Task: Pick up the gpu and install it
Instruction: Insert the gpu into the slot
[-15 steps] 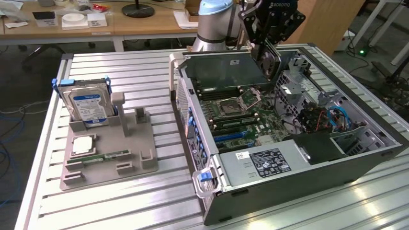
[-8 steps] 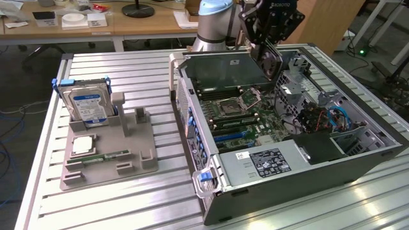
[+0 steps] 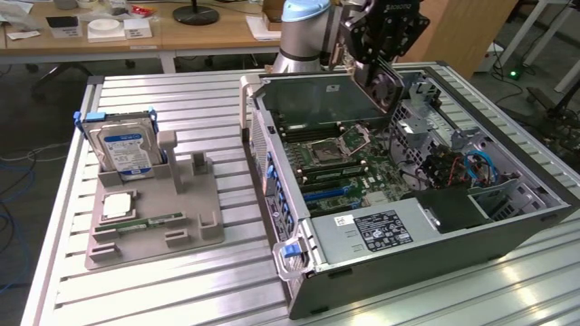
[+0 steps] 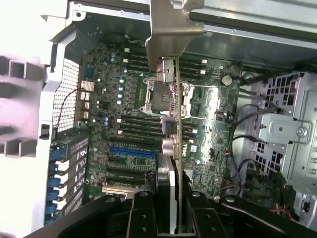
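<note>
You have the arm standing at the far edge of the table (image 3: 181, 292). Its wrist is turned downward, so the gripper (image 3: 377, 62) hangs over the far end of the open computer case (image 3: 408, 265). The case lies on its side along the table's edge at the exterior view's right.

The jaws are closed partway and clamp the gpu (image 3: 381, 83) by its two flat faces. In the wrist view, a finger (image 4: 143, 218) presses on each side of the thin card. The gpu (image 4: 172, 124) is carried edge-on and points away from the gripper. Its silver bracket (image 4: 171, 34) is at the end farthest from the fingers.

The card hangs in the air over the mouth of the case, above the motherboard (image 3: 349, 163), and is not seated. The blue slot (image 4: 131, 151) on the board sits off to one side of it, apart from the card.

Near the table's edge at the exterior view's left, the grey fixture (image 3: 154, 234) holds the hard drive (image 3: 127, 151) upright. The memory stick (image 3: 149, 221) lies flat on the same fixture.
</note>
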Motion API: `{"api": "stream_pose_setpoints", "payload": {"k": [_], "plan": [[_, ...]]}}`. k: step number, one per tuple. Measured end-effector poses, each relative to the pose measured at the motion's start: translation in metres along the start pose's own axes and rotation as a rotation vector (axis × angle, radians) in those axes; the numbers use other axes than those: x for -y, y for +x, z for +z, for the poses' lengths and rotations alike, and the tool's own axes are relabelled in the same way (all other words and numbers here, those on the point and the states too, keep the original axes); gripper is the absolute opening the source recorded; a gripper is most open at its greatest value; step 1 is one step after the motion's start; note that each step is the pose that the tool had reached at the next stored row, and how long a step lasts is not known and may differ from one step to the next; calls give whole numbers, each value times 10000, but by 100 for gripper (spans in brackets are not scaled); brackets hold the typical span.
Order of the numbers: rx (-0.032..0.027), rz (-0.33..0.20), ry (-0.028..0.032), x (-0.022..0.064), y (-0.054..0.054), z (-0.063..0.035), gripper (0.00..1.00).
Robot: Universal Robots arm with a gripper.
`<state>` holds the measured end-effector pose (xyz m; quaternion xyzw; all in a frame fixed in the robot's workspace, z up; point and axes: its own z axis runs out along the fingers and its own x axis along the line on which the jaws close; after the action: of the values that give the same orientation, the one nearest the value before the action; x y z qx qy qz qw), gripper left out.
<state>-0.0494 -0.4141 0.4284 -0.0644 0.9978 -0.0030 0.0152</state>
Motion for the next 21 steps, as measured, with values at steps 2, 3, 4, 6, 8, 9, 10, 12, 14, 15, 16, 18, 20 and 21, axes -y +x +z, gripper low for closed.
{"api": "stream_pose_setpoints", "payload": {"k": [2,3,4,6,8,9,10,12,14,15,16,18,20,21], "plan": [[2,-269,-8,1,0,1,28],[3,-388,-12,1,0,1,28],[4,-506,-15,2,0,1,28],[6,-758,-23,2,0,1,28],[8,-1019,-30,3,1,1,28],[8,-1143,-34,4,0,1,28],[10,-1279,-38,4,1,2,28],[12,-1582,-47,4,0,2,28],[15,-1904,-57,4,1,3,28],[16,-2068,-62,4,1,3,28],[18,-2244,-67,4,1,3,28],[20,-2550,-76,4,1,4,28],[22,-2827,-85,4,1,5,28],[23,-2963,-89,4,1,5,28]]}}
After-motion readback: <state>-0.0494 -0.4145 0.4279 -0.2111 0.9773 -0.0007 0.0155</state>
